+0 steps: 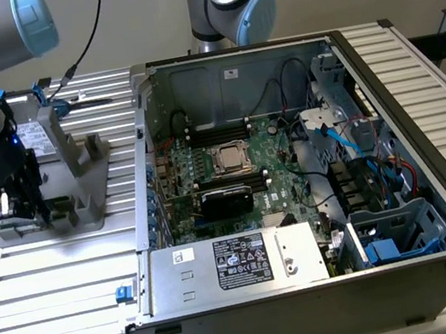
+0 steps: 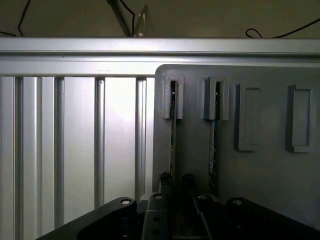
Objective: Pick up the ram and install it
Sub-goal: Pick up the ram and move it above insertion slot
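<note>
Now the gripper point(image 1: 28, 220) is low over the grey holder point(image 1: 84, 213) on the table, and the ram point(image 2: 173, 142) is directly under it. This ram stands on its thin edge in 1 slot of the holder, and its long axis lies flat along the holder, across the direction in which the gripper closes. Whether the gripper is clenched on the ram or loose around it, I cannot tell. A 2nd stick point(image 2: 214, 150) stands parallel in the next slot, just beside the gripper. The open computer case point(image 1: 318, 314) lies well apart from the gripper, toward the exterior view's right.
</note>
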`<state>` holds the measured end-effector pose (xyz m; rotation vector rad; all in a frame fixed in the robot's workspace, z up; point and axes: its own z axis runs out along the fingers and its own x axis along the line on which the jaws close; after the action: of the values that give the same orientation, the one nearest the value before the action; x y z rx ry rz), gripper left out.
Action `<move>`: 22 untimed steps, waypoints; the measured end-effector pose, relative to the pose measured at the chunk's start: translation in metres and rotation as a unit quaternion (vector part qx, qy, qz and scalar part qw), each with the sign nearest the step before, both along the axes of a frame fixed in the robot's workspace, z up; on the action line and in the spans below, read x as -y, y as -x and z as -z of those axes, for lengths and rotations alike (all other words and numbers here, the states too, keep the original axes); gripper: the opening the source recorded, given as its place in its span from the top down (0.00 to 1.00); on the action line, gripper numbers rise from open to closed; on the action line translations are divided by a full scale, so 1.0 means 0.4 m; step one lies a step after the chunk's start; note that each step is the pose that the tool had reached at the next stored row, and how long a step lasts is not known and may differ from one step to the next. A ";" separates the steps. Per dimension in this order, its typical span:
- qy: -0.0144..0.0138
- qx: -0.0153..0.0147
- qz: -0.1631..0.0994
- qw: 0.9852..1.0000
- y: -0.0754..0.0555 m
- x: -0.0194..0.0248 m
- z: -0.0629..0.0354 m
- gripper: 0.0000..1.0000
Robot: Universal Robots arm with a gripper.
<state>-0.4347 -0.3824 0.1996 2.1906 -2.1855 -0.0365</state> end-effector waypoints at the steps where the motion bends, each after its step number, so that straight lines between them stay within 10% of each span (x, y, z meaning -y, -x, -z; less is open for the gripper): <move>1: 0.000 0.000 0.000 1.000 0.000 0.000 0.000 0.76; 22: 0.000 0.000 0.000 1.000 0.000 0.000 0.000 0.87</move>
<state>-0.4347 -0.3824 0.1994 2.1906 -2.1854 -0.0366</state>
